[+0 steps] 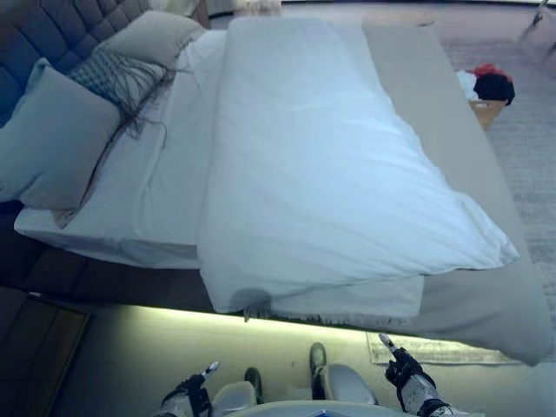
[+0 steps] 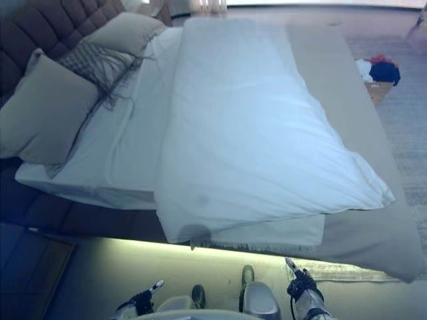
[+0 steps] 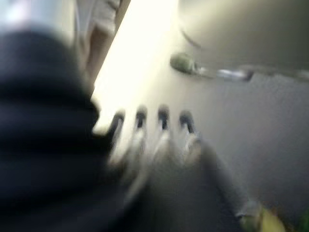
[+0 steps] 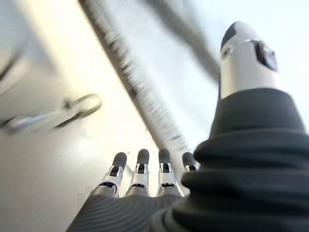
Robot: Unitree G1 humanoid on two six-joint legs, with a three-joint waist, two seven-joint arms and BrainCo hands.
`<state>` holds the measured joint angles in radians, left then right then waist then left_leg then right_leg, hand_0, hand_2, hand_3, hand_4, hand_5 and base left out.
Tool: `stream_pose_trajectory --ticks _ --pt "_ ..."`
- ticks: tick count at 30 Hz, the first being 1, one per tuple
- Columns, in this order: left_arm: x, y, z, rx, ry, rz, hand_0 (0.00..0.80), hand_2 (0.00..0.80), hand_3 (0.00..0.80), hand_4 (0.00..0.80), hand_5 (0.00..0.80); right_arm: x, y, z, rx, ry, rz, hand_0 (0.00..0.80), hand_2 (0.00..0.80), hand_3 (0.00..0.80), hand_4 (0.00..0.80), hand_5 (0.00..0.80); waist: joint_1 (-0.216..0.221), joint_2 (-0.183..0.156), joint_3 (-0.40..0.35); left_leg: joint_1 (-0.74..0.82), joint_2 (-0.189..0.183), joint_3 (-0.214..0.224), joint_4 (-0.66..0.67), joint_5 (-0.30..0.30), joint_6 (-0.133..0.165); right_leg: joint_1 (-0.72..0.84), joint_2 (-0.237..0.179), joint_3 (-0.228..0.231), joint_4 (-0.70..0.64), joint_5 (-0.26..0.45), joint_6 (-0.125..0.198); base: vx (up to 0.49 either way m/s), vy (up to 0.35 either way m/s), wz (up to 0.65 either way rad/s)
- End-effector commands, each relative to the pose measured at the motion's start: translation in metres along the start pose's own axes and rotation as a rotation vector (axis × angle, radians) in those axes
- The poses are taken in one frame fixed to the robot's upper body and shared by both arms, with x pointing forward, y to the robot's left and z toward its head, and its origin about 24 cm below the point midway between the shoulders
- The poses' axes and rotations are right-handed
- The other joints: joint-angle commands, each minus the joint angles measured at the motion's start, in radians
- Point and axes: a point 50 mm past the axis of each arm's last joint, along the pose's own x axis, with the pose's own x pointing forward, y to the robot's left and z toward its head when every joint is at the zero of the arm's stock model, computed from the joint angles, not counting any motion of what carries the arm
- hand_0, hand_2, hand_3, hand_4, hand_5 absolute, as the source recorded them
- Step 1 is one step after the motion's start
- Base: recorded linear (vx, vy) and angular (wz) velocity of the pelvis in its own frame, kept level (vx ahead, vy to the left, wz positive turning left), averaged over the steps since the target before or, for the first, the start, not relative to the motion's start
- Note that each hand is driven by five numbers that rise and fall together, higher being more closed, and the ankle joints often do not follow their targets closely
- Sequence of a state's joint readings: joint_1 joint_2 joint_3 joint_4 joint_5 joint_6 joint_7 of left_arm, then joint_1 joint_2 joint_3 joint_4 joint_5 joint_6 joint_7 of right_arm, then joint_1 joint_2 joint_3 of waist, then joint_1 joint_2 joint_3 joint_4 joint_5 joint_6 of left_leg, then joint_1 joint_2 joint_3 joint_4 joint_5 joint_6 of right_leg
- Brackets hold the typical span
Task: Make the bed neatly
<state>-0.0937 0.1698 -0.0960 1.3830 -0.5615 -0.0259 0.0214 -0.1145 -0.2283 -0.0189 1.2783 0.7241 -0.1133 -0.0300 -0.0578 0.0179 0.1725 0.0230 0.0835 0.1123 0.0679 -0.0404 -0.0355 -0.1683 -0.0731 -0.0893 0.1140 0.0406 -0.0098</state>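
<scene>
A white duvet (image 1: 321,165) lies crosswise on the bed, folded over so its near edge hangs past the mattress side. Left of it the white sheet (image 1: 156,182) shows bare. Pillows (image 1: 52,139) and a fringed grey cushion (image 1: 113,74) rest by the dark tufted headboard (image 1: 52,30). A grey bedspread (image 1: 460,174) runs along the right side. My left hand (image 1: 193,389) and right hand (image 1: 401,363) hang low in front of the bed, both open and holding nothing; the wrist views show straight fingers (image 4: 140,169) over the floor.
A basket (image 1: 486,109) with red, white and dark clothes stands on the carpet beyond the bed's right side. A lit strip runs under the bed's near edge. A small rug (image 1: 434,349) lies on the floor by my right hand.
</scene>
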Motion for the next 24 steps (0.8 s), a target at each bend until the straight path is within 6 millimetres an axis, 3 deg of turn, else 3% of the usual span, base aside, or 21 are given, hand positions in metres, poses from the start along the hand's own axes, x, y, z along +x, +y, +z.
stream_pose_trajectory --ticks 1,3,5,8,9,11,14,16,21,24 --pt "0.0 -0.003 0.005 0.034 -0.018 0.006 0.0 0.0 0.0 0.0 0.0 0.001 -0.003 0.003 0.017 -0.014 -0.012 0.0 0.0 0.0 0.0 0.0 -0.007 -0.002 -0.035 -0.004 0.125 -0.011 -0.103 0.204 -0.092 0.099 -0.062 -0.003 -0.107 0.08 0.093 -0.049 0.414 -0.05" --pt "0.001 -0.009 0.012 0.048 -0.051 -0.018 0.0 0.0 0.0 0.0 0.0 0.001 -0.006 0.009 0.024 -0.031 -0.024 0.0 0.0 0.0 0.0 0.0 -0.022 0.017 -0.036 0.014 0.169 -0.015 -0.101 0.224 -0.121 0.071 -0.096 0.006 -0.092 0.086 0.105 -0.097 0.525 0.07" --pt "0.001 -0.018 0.019 0.059 -0.081 -0.055 0.0 0.0 0.0 0.0 0.0 0.002 -0.006 0.02 0.033 -0.065 -0.017 0.0 0.0 0.0 0.0 0.0 -0.037 0.038 -0.023 0.022 0.173 -0.028 -0.094 0.196 -0.131 0.033 -0.139 0.033 -0.067 0.098 0.127 -0.137 0.554 -0.05" --pt "0.001 -0.027 0.034 0.13 -0.111 -0.086 0.0 0.0 0.0 0.0 0.0 0.003 -0.005 0.03 0.069 -0.085 -0.011 0.0 0.0 0.0 0.0 0.0 -0.059 0.047 0.007 0.015 0.123 0.014 -0.078 0.115 -0.115 -0.01 -0.231 0.062 -0.052 0.141 0.195 -0.081 0.408 -0.26" --pt "0.001 -0.025 0.037 0.152 -0.123 -0.093 0.0 0.0 0.0 0.0 0.0 0.004 -0.004 0.034 0.129 -0.094 0.006 0.0 0.0 0.0 0.0 0.0 -0.054 0.036 0.02 -0.011 0.09 -0.003 -0.031 0.081 -0.106 -0.009 -0.253 0.076 -0.079 0.172 0.215 -0.052 0.177 -0.15" --pt "0.0 -0.017 0.041 0.149 -0.148 -0.079 0.0 0.0 0.0 0.0 0.0 0.004 -0.002 0.045 0.214 -0.136 0.05 0.0 0.0 0.0 0.0 0.0 -0.043 0.023 0.048 -0.024 0.064 0.024 0.027 0.03 -0.092 -0.009 -0.28 0.039 -0.098 0.204 0.226 -0.026 0.094 -0.13" --pt "-0.001 -0.001 0.054 0.105 -0.182 -0.046 0.0 0.0 0.0 0.0 0.0 0.005 0.012 0.064 0.318 -0.183 0.118 0.0 0.0 0.0 0.0 0.0 -0.019 0.021 0.072 -0.059 0.068 0.056 0.047 0.04 -0.07 -0.018 -0.246 -0.002 0.006 0.12 0.217 -0.122 0.066 -0.3" --pt "-0.002 0.0 0.071 0.089 -0.233 -0.044 0.0 0.0 0.0 0.0 0.0 0.005 0.027 0.089 0.408 -0.237 0.171 0.0 0.0 0.0 0.0 0.0 0.014 0.004 0.094 -0.143 0.072 0.06 0.118 0.033 -0.074 -0.038 -0.24 -0.043 0.031 0.092 0.201 -0.253 -0.076 -0.26" --pt "-0.012 -0.028 0.124 -0.018 -0.393 -0.142 0.0 0.0 0.0 0.0 0.0 -0.007 0.066 0.166 0.532 -0.366 0.359 0.0 0.0 0.0 0.0 0.0 0.036 0.013 0.185 -0.322 0.085 0.004 0.216 0.032 -0.098 -0.19 -0.249 -0.033 0.088 0.101 0.19 -0.26 -0.054 0.12" --pt "-0.021 -0.048 0.146 -0.001 -0.47 -0.209 0.0 0.0 0.0 0.0 0.0 -0.023 0.078 0.212 0.526 -0.47 0.448 0.0 0.0 0.0 0.0 0.0 0.043 0.022 0.235 -0.432 0.07 -0.026 0.272 0.028 -0.099 -0.297 -0.252 -0.021 0.152 0.088 0.183 -0.214 -0.032 0.34"
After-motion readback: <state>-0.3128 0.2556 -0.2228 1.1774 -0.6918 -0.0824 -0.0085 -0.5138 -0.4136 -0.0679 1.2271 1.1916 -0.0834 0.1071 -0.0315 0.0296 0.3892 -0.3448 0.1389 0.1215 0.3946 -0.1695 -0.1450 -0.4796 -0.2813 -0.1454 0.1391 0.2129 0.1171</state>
